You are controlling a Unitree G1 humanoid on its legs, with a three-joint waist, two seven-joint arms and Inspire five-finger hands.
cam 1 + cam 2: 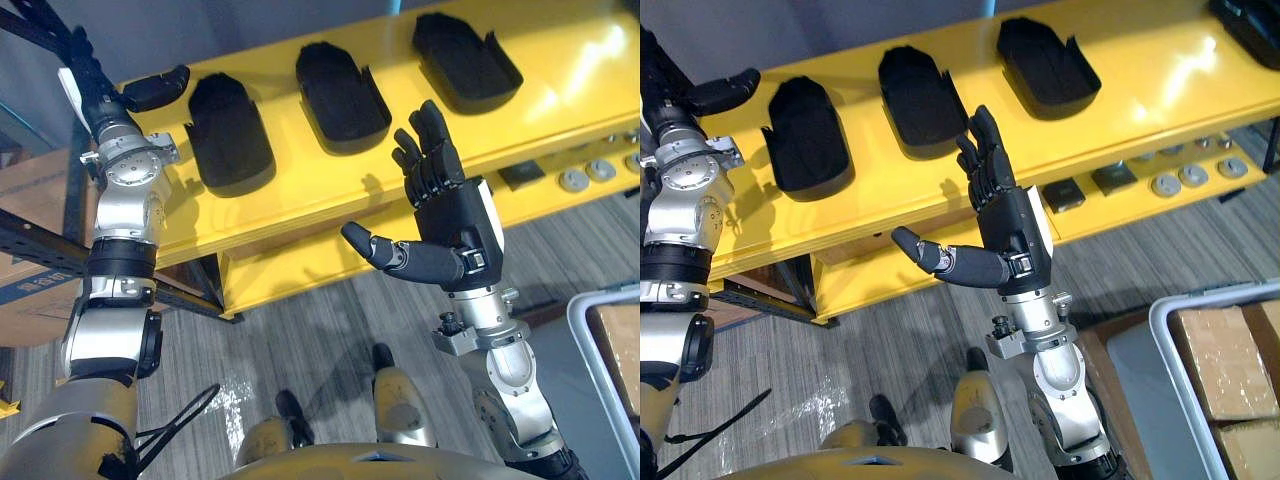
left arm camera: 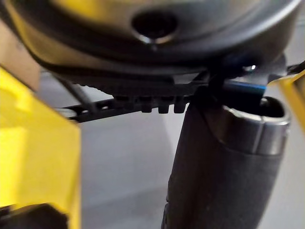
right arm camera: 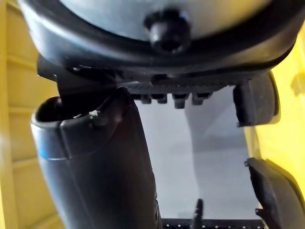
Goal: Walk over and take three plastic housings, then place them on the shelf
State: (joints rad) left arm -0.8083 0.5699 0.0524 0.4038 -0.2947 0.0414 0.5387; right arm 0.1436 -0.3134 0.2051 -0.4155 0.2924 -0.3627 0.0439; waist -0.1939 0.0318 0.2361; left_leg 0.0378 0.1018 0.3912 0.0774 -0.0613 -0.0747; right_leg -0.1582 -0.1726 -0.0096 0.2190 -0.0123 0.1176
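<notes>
Three black plastic housings lie in a row on the yellow shelf top (image 1: 560, 90): one on the left (image 1: 230, 135), one in the middle (image 1: 342, 97), one on the right (image 1: 465, 60). My right hand (image 1: 450, 215) is raised in front of the shelf edge, below the gap between the middle and right housings. It is open with the thumb spread wide, holds nothing and touches nothing. My left hand (image 1: 150, 90) is up at the shelf's left end beside the left housing, thumb stretched out, also open and holding nothing. In the right wrist view the thumb (image 3: 95, 162) stands straight.
The lower yellow shelf carries round metal parts (image 1: 1170, 182) and dark square pieces (image 1: 1065, 193). A white-rimmed bin (image 1: 1160, 330) with cardboard boxes stands at the right on the floor. A dark rack with a cardboard box (image 1: 30, 200) stands on the left. Another black part (image 1: 1250, 15) lies far right on the shelf.
</notes>
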